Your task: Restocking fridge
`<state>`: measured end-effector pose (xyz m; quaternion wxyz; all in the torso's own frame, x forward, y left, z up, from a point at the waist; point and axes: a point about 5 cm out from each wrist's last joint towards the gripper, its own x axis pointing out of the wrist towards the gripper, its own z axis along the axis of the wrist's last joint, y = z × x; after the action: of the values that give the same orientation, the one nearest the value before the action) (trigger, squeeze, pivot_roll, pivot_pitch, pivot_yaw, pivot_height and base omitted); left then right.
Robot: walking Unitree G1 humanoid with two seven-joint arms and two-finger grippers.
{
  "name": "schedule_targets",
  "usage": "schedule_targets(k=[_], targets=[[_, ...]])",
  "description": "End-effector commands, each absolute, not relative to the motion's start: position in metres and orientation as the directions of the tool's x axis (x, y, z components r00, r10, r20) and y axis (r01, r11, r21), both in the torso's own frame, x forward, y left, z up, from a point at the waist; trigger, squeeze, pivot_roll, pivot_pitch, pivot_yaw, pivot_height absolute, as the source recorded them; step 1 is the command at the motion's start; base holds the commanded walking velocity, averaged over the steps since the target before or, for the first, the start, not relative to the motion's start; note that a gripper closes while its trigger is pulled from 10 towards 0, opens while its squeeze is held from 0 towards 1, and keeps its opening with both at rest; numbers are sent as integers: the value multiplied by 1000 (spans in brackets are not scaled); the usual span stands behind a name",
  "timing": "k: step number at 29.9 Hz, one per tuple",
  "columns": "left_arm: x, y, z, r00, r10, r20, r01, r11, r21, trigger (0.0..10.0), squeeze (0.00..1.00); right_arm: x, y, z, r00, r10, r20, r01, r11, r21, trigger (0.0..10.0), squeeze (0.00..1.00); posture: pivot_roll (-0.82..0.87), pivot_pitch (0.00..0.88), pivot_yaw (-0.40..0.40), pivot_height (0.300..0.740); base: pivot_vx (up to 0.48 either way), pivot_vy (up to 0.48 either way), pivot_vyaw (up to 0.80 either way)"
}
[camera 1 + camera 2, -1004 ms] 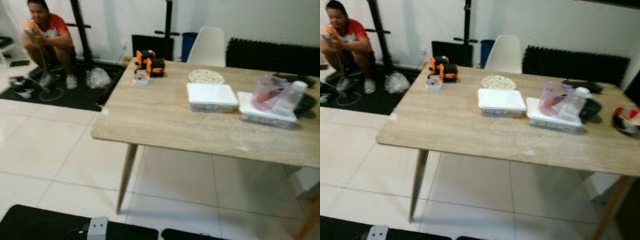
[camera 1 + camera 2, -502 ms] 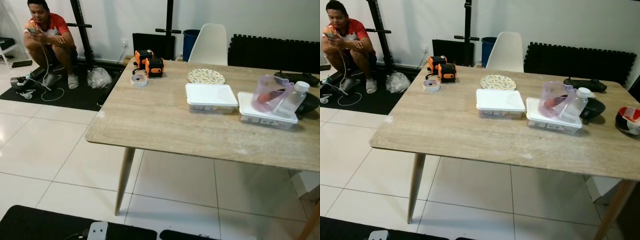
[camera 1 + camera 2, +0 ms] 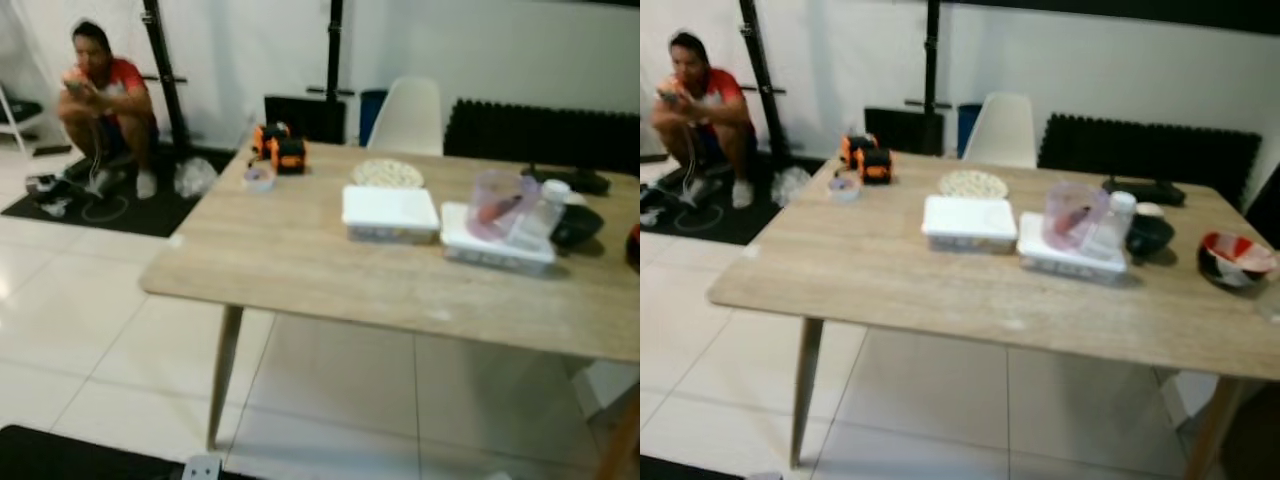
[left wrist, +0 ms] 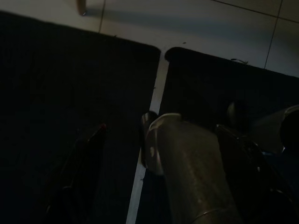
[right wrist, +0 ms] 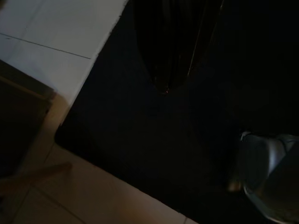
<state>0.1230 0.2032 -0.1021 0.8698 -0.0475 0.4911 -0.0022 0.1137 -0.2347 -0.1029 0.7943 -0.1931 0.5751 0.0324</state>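
On the table [image 3: 890,275] two lidded containers sit side by side — one [image 3: 968,221] left, the other [image 3: 1070,254] right, a jug [image 3: 1072,215] and bottle [image 3: 1109,226] on it. A plate [image 3: 972,184] lies behind them, a chair [image 3: 1002,131] beyond — a person [image 3: 698,115] crouches far left

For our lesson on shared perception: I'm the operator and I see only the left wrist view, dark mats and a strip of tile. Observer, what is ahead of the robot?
Observer: A wooden table with two white lidded containers, a left container and a right container, side by side.
Operator: Anything on top of them?
Observer: A pinkish clear jug and a clear bottle rest on the right container.
Operator: Anyone around?
Observer: A person crouches on the floor at far left, beyond the table.
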Motion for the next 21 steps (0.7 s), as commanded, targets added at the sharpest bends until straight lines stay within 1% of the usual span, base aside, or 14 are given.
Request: schedule_targets(k=[1, 7, 10, 11, 14, 15, 21], targets=[[126, 203, -102, 517, -59, -854, -28, 996, -86, 10000, 0, 119, -235, -101, 361, -181, -915, -252, 925, -283, 10000, 0, -77, 0, -18, 740, 244, -412, 0], [126, 202, -102, 517, -63, -853, -26, 996, -89, 10000, 0, 121, -237, -100, 404, -256, -878, -212, 908, -362, 10000, 0, -77, 0, -18, 740, 242, -412, 0], [126, 201, -102, 517, -64, -854, -25, 996, -90, 10000, 0, 123, -237, -99, 420, -252, -872, -226, 901, -369, 10000, 0, -77, 0, -18, 740, 0, -416, 0], [125, 201, -102, 516, -64, -854, -25, 996, -90, 10000, 0, 124, -235, -99, 423, -220, -879, -266, 897, -353, 10000, 0, -77, 0, -18, 740, 0, -412, 0], [125, 201, -102, 515, -59, -855, -35, 995, -90, 10000, 0, 122, -235, -100, 408, -191, -893, -301, 895, -329, 10000, 0, -75, 0, -22, 740, 162, -377, 0], [125, 201, -102, 515, -50, -855, -56, 994, -92, 10000, 0, 121, -234, -100, 400, -187, -897, -295, 901, -319, 10000, 0, -75, 0, -22, 740, 0, 0, 0], [124, 201, -102, 514, -46, -857, -58, 994, -88, 10000, 0, 121, -233, -101, 397, -183, -900, -297, 902, -315, 10000, 0, -75, 0, -22, 740, 0, 0, 0]])
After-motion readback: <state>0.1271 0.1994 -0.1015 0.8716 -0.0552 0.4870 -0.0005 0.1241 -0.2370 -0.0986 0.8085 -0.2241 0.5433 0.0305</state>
